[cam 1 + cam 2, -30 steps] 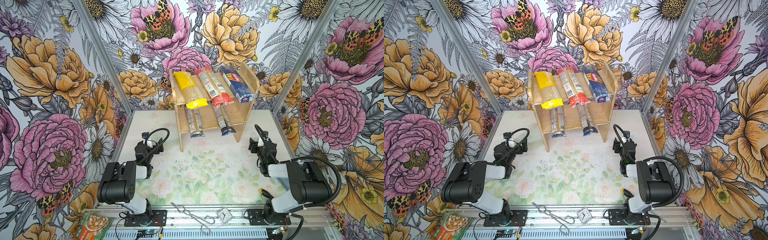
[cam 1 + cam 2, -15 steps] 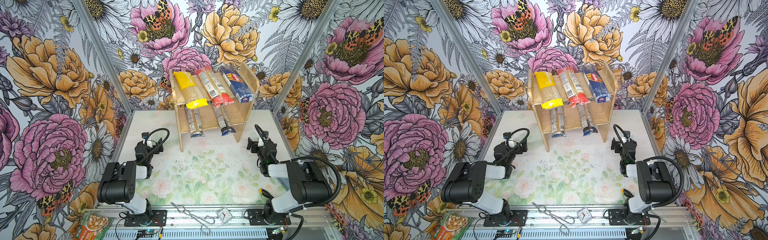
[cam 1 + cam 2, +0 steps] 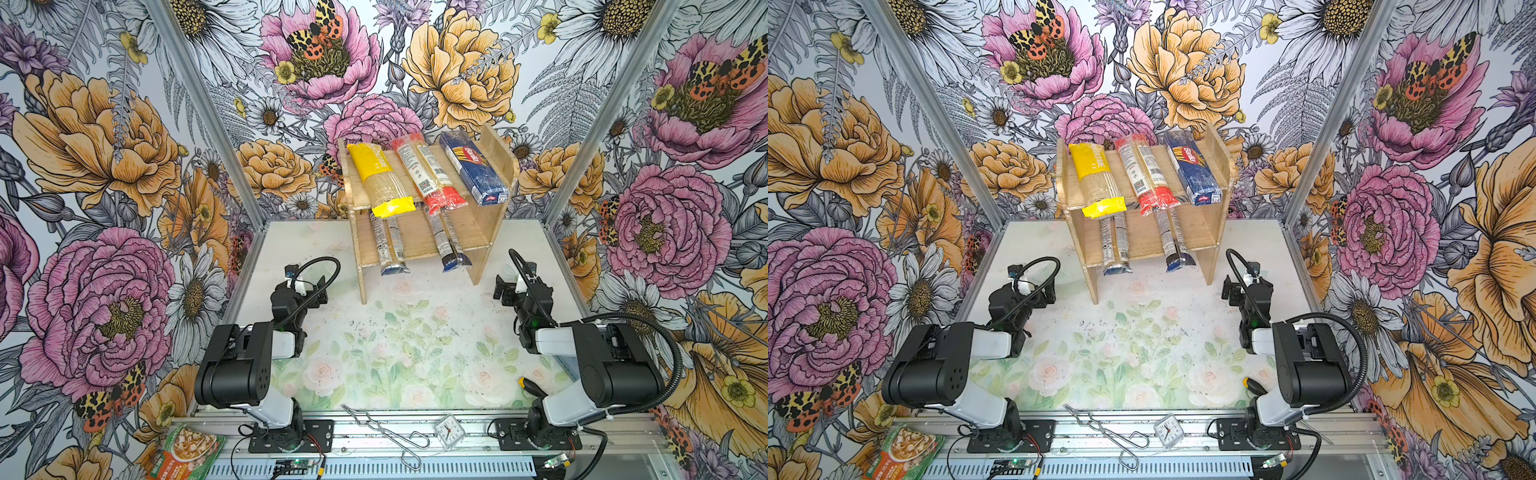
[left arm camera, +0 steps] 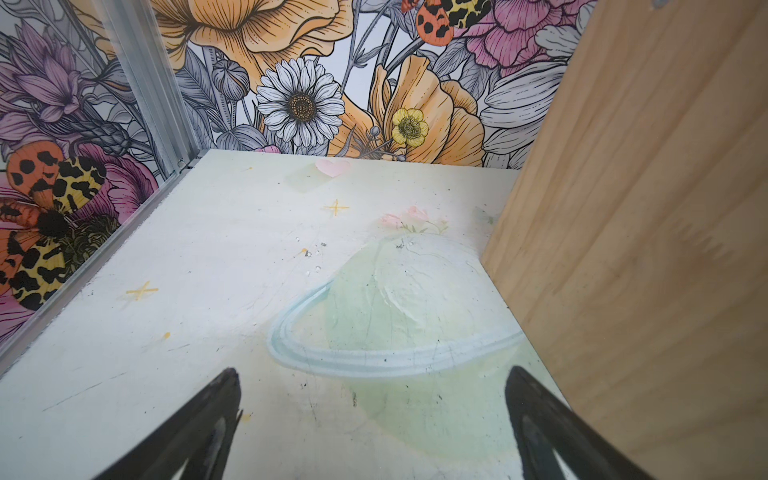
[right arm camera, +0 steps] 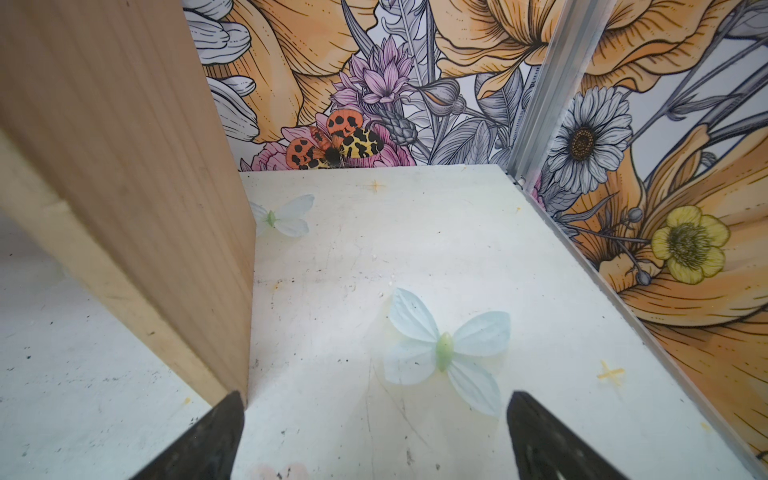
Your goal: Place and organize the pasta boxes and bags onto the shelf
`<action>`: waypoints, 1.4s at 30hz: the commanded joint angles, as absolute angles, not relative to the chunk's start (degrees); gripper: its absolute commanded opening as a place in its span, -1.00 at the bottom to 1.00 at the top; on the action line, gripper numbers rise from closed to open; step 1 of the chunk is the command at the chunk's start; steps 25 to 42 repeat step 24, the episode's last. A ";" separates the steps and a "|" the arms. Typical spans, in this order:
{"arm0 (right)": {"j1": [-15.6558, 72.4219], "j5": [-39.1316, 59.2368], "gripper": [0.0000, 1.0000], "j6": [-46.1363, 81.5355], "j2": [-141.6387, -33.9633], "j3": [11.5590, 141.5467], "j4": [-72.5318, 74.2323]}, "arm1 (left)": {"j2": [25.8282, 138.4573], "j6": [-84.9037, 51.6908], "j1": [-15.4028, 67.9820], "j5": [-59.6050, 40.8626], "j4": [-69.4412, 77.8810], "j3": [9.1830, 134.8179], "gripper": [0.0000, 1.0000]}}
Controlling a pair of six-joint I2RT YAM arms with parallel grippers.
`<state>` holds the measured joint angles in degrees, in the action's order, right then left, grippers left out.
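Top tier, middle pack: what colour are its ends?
Red at both ends of the middle pack, clear with a white label between. It shows best in a top view.

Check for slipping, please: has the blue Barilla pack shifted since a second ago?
No. The blue Barilla pack lies beside the shelf's right side plank on the top tier, same as before.

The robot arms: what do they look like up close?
The left arm and right arm have chunky black joints, white links and black base plates. A ribbed black cable loops over each. The left gripper and right gripper end in tapered black fingers.
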<state>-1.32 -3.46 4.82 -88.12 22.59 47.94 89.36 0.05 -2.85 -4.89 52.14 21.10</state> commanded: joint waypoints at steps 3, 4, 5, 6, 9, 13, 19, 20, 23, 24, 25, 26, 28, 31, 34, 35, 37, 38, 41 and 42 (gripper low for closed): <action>-0.96 -4.64 0.99 4.24 -88.15 22.53 49.69 | 88.86 0.90 -2.58 -3.96 53.40 21.80 0.97; -0.90 -4.59 0.99 4.31 -88.15 22.56 49.74 | 88.86 0.97 -2.59 -3.98 53.42 21.80 0.98; -0.96 -4.58 0.99 4.30 -88.15 22.58 49.69 | 88.81 0.96 -2.55 -3.97 53.50 21.81 0.98; -0.95 -4.59 0.99 4.27 -88.15 22.52 49.71 | 88.86 0.97 -2.55 -4.02 53.52 21.80 0.98; -0.97 -4.57 0.99 4.26 -88.11 22.55 49.68 | 88.86 0.96 -2.55 -3.97 53.51 21.82 0.98; -0.93 -4.57 0.99 4.30 -88.14 22.52 49.66 | 88.86 0.96 -2.56 -3.97 53.48 21.81 0.98; -0.97 -4.57 0.99 4.30 -88.15 22.54 49.66 | 88.95 0.70 -2.85 -4.51 53.41 21.88 0.98; -0.94 -4.52 0.99 4.31 -88.15 22.55 49.66 | 88.95 0.70 -2.94 -4.48 53.39 21.93 0.98; -1.02 -4.57 0.99 4.27 -88.15 22.52 49.66 | 88.93 0.68 -2.92 -4.49 53.40 21.91 0.98; -1.05 -4.57 0.99 4.27 -88.15 22.53 49.68 | 88.95 0.70 -2.94 -4.48 53.39 21.89 0.98; -1.05 -4.57 0.99 4.27 -88.15 22.53 49.68 | 88.95 0.70 -2.94 -4.48 53.39 21.89 0.98; -1.05 -4.57 0.99 4.27 -88.15 22.53 49.68 | 88.95 0.70 -2.94 -4.48 53.39 21.89 0.98; -1.05 -4.57 0.99 4.27 -88.15 22.53 49.68 | 88.95 0.70 -2.94 -4.48 53.39 21.89 0.98; -1.05 -4.57 0.99 4.27 -88.15 22.53 49.68 | 88.95 0.70 -2.94 -4.48 53.39 21.89 0.98; -1.05 -4.57 0.99 4.27 -88.15 22.53 49.68 | 88.95 0.70 -2.94 -4.48 53.39 21.89 0.98; -1.05 -4.57 0.99 4.27 -88.15 22.53 49.68 | 88.95 0.70 -2.94 -4.48 53.39 21.89 0.98; -1.05 -4.57 0.99 4.27 -88.15 22.53 49.68 | 88.95 0.70 -2.94 -4.48 53.39 21.89 0.98; -1.05 -4.57 0.99 4.27 -88.15 22.53 49.68 | 88.95 0.70 -2.94 -4.48 53.39 21.89 0.98; -1.05 -4.57 0.99 4.27 -88.15 22.53 49.68 | 88.95 0.70 -2.94 -4.48 53.39 21.89 0.98; -1.05 -4.57 0.99 4.27 -88.15 22.53 49.68 | 88.95 0.70 -2.94 -4.48 53.39 21.89 0.98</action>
